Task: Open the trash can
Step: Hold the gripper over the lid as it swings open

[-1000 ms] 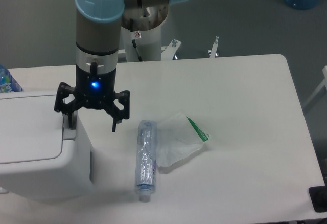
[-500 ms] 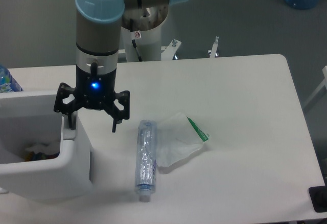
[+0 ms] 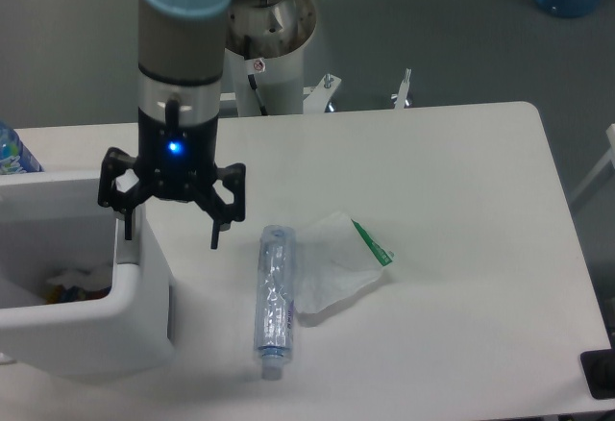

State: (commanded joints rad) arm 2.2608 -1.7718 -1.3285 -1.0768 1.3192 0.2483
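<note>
Jaws (image 3: 171, 234) splayed over boxy white plastic trash can (image 3: 106, 330), lid open.

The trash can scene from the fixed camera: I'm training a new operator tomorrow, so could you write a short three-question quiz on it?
1. True or false: the large white plastic trash can shows an open top with rubbish visible inside.
2. Which thing lies directly beside the clear plastic bottle on the white table? A) a red cup B) a crumpled white wrapper with a green edge C) a metal spoon
3. Fill in: the robot's black two-finger hand has its fingers spread ____ over the can's right edge.

Key: 1 true; 2 B; 3 open.
</note>
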